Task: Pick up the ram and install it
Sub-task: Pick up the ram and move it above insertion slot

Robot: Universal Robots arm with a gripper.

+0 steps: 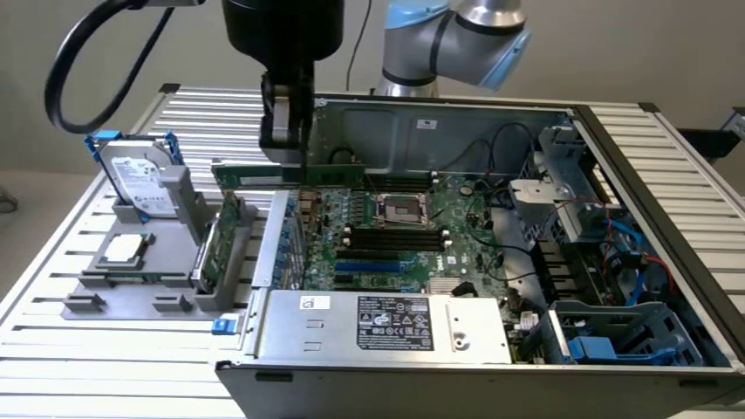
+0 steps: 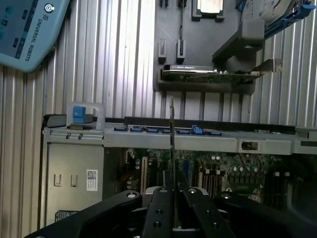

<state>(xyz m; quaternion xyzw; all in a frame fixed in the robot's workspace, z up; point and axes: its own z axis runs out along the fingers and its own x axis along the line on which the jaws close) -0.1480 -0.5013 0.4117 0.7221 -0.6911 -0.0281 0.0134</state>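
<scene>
Slatted metal tabletop (image 1: 52, 332) is carrying everything in the scene. At the exterior view's left, a grey holder (image 1: 128, 292) is keeping a hard drive (image 1: 134, 179) upright, a processor (image 1: 125, 250) flat and a green card (image 1: 219, 244) on edge.

Just beyond it, the ram (image 1: 250, 175) is hanging level in the air over the left wall of the open computer case (image 1: 431, 140). The black jaws are clenching it near its middle. In the wrist view the ram (image 2: 172, 148) is showing edge-on between them.

Further right, the black slots (image 1: 396, 236) on the motherboard (image 1: 466, 253) are lying well apart from the stick. Loose cables (image 1: 634, 253) are crowding the far side.

Going down from this spot, the stick would likely be catching the case wall. A slight tilt in the grip could be jamming it on a slot rather than seating it.

Slot latches are too small to judge. The ram's notch is hidden, and the arm (image 1: 466, 35) is running off the top edge.
</scene>
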